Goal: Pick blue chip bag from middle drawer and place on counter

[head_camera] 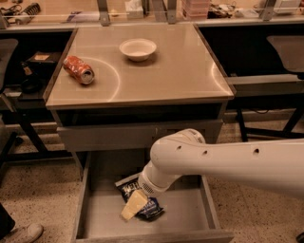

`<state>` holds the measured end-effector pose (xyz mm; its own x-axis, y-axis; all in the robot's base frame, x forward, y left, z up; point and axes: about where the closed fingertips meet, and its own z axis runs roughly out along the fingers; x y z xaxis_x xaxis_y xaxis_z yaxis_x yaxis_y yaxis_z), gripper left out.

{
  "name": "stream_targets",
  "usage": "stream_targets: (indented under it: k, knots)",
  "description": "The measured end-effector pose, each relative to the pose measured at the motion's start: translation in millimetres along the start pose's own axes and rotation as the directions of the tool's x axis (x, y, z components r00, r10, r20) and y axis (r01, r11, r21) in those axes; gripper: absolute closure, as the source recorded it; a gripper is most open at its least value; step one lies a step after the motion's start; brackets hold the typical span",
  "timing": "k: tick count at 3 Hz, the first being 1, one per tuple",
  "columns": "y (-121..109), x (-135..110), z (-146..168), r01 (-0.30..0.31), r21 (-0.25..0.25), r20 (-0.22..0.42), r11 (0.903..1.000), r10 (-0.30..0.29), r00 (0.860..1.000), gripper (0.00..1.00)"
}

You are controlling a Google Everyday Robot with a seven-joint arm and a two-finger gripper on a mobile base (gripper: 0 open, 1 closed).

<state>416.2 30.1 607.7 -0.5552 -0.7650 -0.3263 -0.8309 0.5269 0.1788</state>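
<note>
The blue chip bag (pixel 129 188) lies flat on the grey floor of the open middle drawer (pixel 99 216), just left of its centre. My gripper (pixel 132 207) reaches down into the drawer from the right on the thick white arm (pixel 228 161) and sits right over the bag's near end, its cream-coloured finger (pixel 134 203) covering part of the bag. The beige counter (pixel 166 71) is above, at the cabinet top.
On the counter stand a white bowl (pixel 137 49) at the back centre and a crushed orange soda can (pixel 79 69) at the left. A closed grey drawer front (pixel 109 137) sits above the open drawer. A cluttered bench (pixel 156 12) runs behind. A shoe (pixel 23 232) shows at bottom left.
</note>
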Motion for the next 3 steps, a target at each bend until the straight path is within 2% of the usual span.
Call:
stream_targets:
  k: [1,2,3]
  knots:
    - [0,0,0,0.0,0.0,0.0,1.0,0.0,1.0,0.0]
    - [-4,-5,24,-0.034,-0.023,0.021,0.9992,0.034,0.999,0.0]
    - [-14,-20,59,-0.088,-0.043,0.065,0.9952,0.091,0.994,0.0]
